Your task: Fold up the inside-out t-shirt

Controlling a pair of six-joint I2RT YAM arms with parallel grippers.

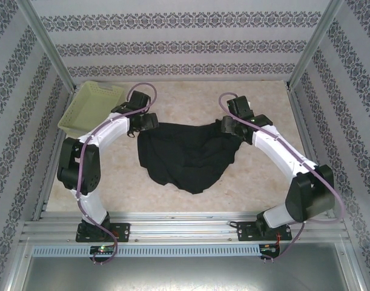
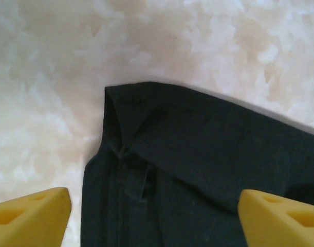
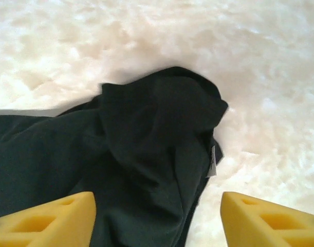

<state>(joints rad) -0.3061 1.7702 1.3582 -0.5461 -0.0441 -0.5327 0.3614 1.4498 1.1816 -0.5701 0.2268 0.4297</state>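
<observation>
From above, the left gripper [image 1: 143,123] and the right gripper [image 1: 229,126] are dark shapes against dark cloth, and their jaws are hard to make out. The left wrist view is plainer: the yellow fingers [image 2: 31,215] are cut off at the bottom corners and stand wide apart, with nothing pinched between them and the cloth lying under the gap. In the right wrist view the fingers [image 3: 46,220] are likewise cut by the lower edge, spread wide and gripping nothing. Whether any fingertip touches the fabric cannot be told.

The inside-out t-shirt [image 1: 188,154] lies on the pale marbled desk [image 1: 263,182], in the middle between the two arms. Its far edge runs from one gripper to the other, sagging a little between them, and the rest falls toward the near edge in a rumpled, roughly triangular heap. It is plain black and soft, and its folds merge so that sleeves and neckline are hard to tell apart from above. By the left gripper a corner lies flat, showing a raised seam. By the right gripper the cloth bunches into a rounded lump.

A small white tag [image 3: 212,164] sticks out at that lump's right edge, too small to read. A pale yellow-green lattice basket [image 1: 92,106] stands at the desk's far left, apart from the shirt
</observation>
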